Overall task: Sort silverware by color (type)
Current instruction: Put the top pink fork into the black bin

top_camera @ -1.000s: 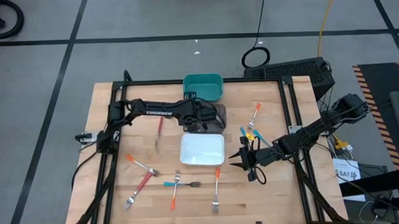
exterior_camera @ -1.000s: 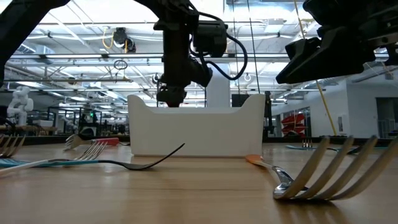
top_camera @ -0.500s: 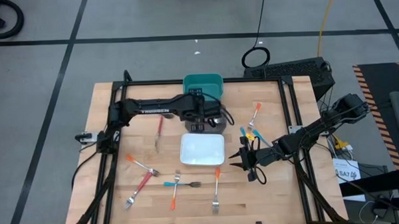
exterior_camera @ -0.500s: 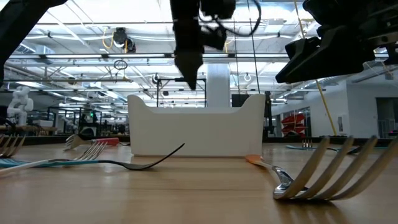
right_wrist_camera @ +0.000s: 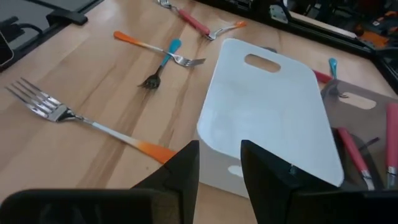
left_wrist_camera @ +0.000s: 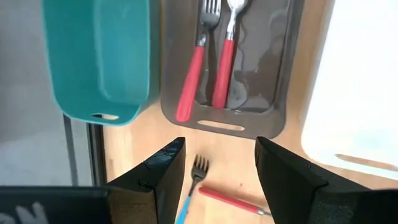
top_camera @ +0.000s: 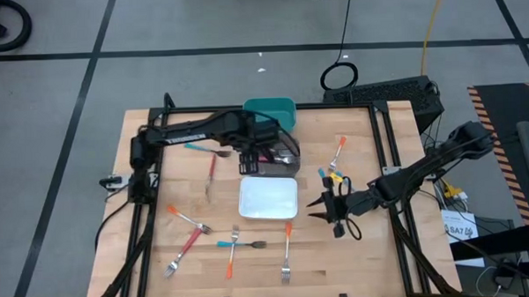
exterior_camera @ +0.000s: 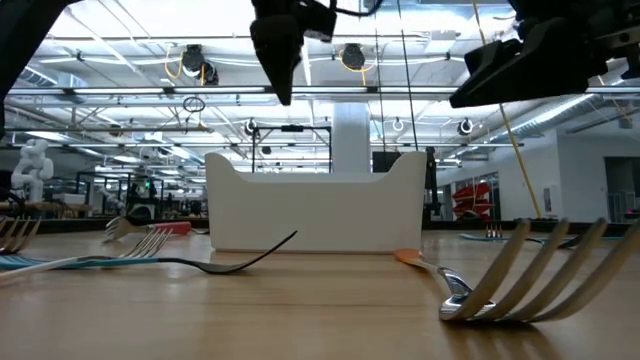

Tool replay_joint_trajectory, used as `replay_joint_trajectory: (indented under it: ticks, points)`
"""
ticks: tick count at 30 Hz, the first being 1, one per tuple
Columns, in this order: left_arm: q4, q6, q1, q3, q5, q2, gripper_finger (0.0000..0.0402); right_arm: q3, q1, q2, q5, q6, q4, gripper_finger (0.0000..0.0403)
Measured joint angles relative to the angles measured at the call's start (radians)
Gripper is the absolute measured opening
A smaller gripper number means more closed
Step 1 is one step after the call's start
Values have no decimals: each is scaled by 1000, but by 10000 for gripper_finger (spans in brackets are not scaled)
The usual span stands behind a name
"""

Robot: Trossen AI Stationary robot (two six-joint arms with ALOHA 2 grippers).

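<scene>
My left gripper (top_camera: 263,156) hangs open above the dark bin (left_wrist_camera: 273,93), touching nothing. Two red-handled forks (left_wrist_camera: 208,74) lie side by side in that bin. The teal bin (left_wrist_camera: 99,56) beside it shows nothing inside. A blue fork (left_wrist_camera: 189,186) and a red fork (left_wrist_camera: 230,200) lie on the table under the left gripper (left_wrist_camera: 219,142). My right gripper (top_camera: 324,212) is open and raised off the table, right of the white bin (top_camera: 268,199). Orange forks (top_camera: 286,249) and blue forks (top_camera: 327,177) lie scattered on the wood.
More forks lie near the table's near-left part: orange and red ones (top_camera: 186,223), a blue one (top_camera: 233,244). An orange fork (right_wrist_camera: 93,124) lies ahead of my right gripper (right_wrist_camera: 219,149). A black frame (top_camera: 383,135) borders the table.
My left gripper has risen from just over the dark bin and drawn back a little toward the table's left, uncovering a blue fork on the table. The right arm has stayed nearly still.
</scene>
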Motion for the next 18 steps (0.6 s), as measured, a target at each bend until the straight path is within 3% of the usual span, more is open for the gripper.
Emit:
replay_joint_trajectory:
  ticks: [4,7,11,18]
  points:
    - [4,-65,-24,-3,0,-46,193,0,-4,-45,0,24,-87,114]
    - [42,-100,-69,-70,0,-84,193,0,-4,-52,0,29,-123,114]
    - [139,-159,-142,-263,-7,-180,193,0,-4,-55,0,-15,-126,114]
    - [366,-318,-262,-640,-115,-426,193,0,-20,-54,0,-83,-92,114]
